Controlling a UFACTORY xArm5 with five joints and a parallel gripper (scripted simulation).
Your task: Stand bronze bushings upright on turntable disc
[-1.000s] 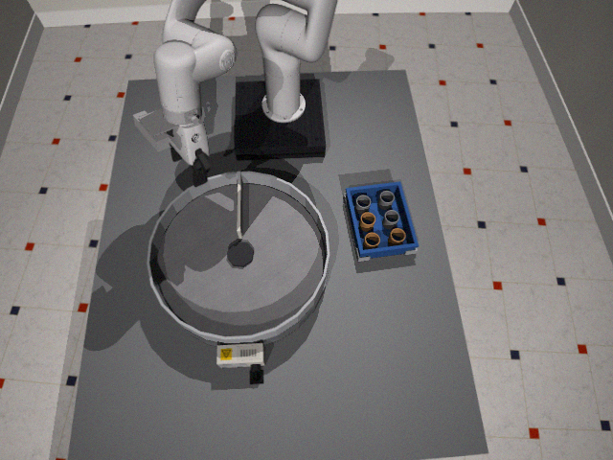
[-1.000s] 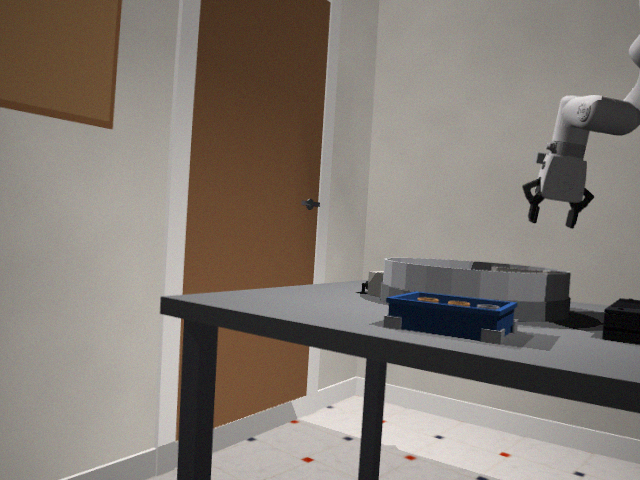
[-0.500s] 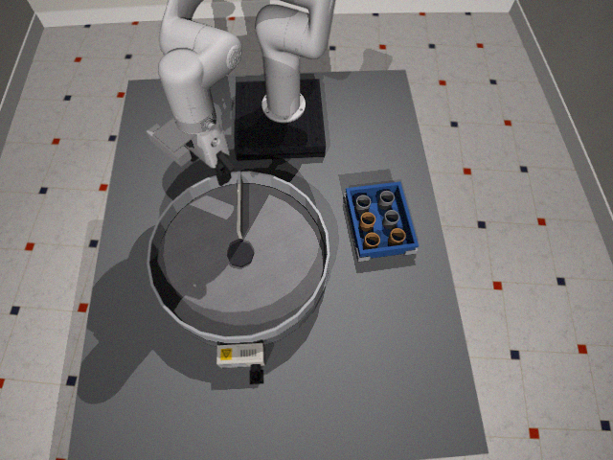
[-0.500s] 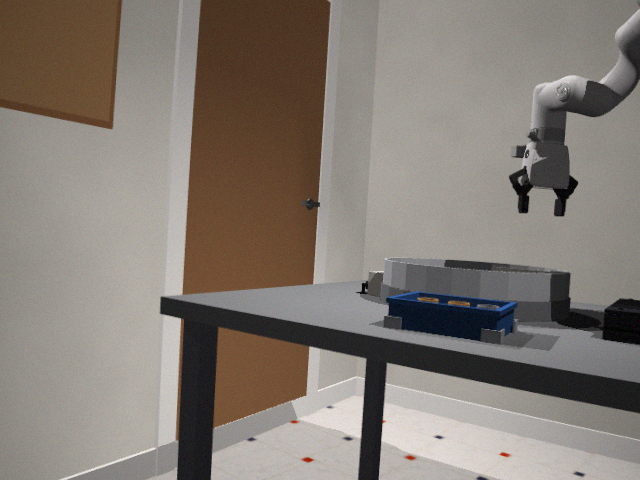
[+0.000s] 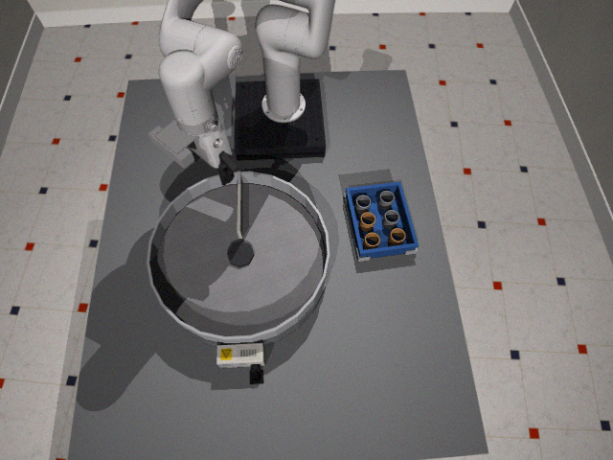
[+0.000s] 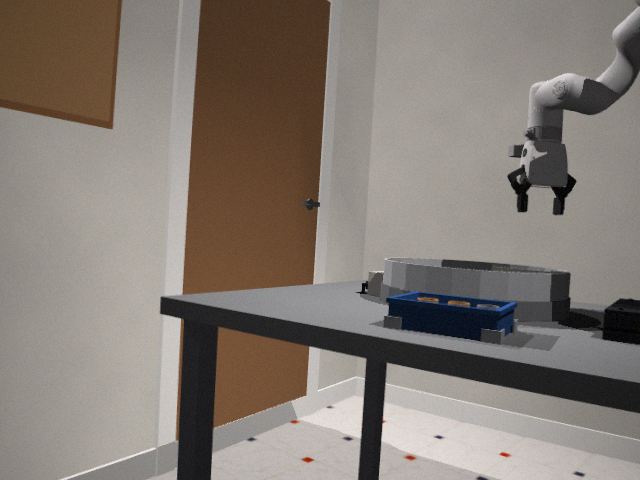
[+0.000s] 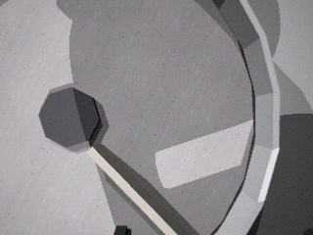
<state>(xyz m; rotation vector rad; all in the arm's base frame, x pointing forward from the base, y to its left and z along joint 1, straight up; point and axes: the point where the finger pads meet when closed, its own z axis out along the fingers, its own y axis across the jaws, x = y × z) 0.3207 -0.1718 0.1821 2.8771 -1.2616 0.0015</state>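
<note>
A blue crate point(image 5: 374, 187) point(image 6: 444, 317) stands right of the turntable. It holds three bronze bushings point(image 5: 367, 220) point(image 5: 372, 241) point(image 5: 397, 235), all upright. It also holds three steel bushings point(image 5: 363, 201) point(image 5: 386, 196) point(image 5: 391, 217). In the side view only the bushing tops point(image 6: 428, 299) show over the crate rim. The turntable has a grey disc point(image 5: 277, 267) point(image 7: 161, 73) with nothing on it and a dark hub point(image 5: 240, 253) point(image 7: 66, 119). My gripper point(image 5: 226, 171) point(image 6: 537, 205) is open and empty. It hangs high above the turntable's back edge, far from the crate.
A raised ring wall point(image 5: 168, 297) point(image 6: 475, 284) surrounds the disc. A pale bar point(image 5: 239, 208) point(image 7: 132, 193) runs from the back wall to the hub. A control box point(image 5: 239, 355) sits at the front. The arm's black base plate point(image 5: 280, 133) point(image 6: 622, 315) lies behind the turntable.
</note>
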